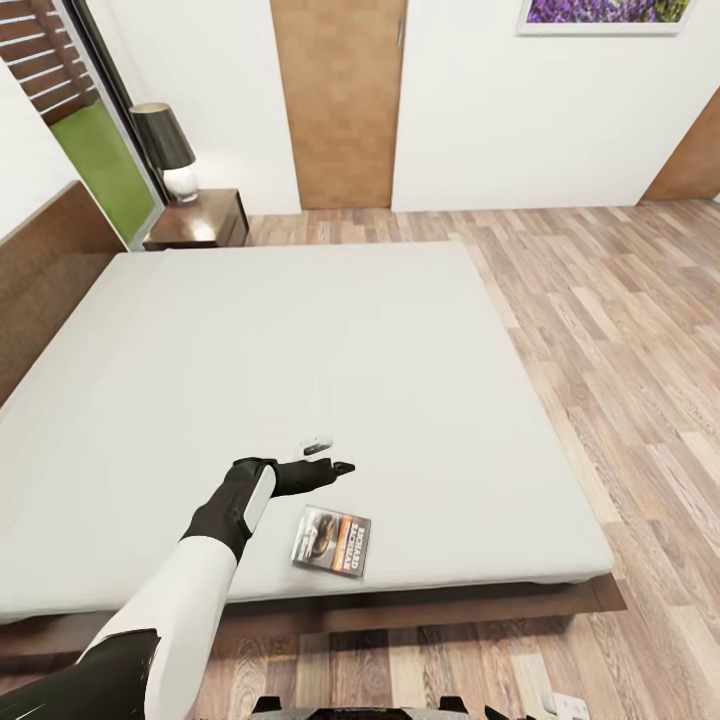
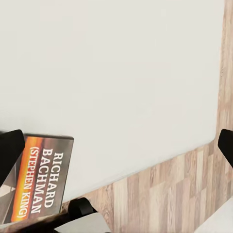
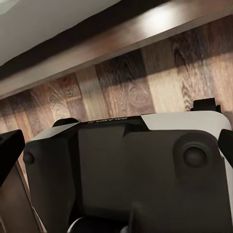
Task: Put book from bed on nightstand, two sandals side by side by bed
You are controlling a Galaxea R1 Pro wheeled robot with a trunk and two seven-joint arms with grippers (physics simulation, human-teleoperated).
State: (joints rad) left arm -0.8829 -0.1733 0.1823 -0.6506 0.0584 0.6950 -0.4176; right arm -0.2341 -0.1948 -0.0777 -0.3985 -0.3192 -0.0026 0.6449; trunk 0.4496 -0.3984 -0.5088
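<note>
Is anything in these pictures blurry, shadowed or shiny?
Head view: sharp and evenly lit; the book title is readable, and the nightstand top carries a pale sheen beneath the lamp. Left wrist view: crisp, the mattress plain and shadowless. Right wrist view: dim, with a bright glare streak along the bed frame and dark shadow under it.

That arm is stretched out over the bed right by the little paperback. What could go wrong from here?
Two things, I'd guess. The thin dark paperback book with the orange band lies flat by the near side edge of the pale grey-white mattress, so a clumsy nudge from the open left gripper might push it onto the wood-plank floor. Also, the dark-brown nightstand already carries a black-shaded lamp, which the book or arm might bump if the book is set down there.
</note>
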